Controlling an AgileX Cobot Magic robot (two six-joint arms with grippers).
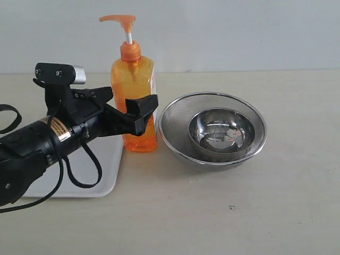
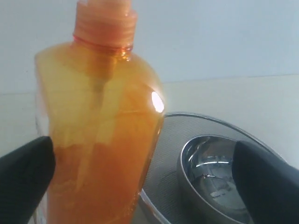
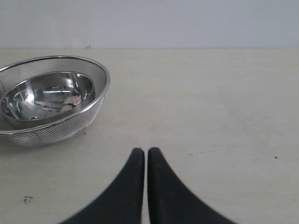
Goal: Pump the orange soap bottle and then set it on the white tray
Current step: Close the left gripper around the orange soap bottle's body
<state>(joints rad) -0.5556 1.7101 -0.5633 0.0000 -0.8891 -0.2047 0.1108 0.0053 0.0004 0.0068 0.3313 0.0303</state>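
My left claw (image 1: 133,99) stands wide open around the orange soap bottle (image 1: 133,74), one finger on either side of its body. In my left wrist view one finger (image 2: 23,182) sits right against the bottle's side, and the other finger (image 2: 266,182) is apart from it, so I have no grip on it. The bottle stands upright on the bench (image 1: 239,212), just right of the white tray (image 1: 103,183); I cannot tell whether its base touches the tray's rim. Just right of the bottle sits a steel mesh strainer (image 1: 175,127) with a shiny steel bowl (image 1: 220,133) inside. My right claw (image 3: 142,151) is closed, its fingers pressed together on nothing, low over bare bench to the right of the strainer.
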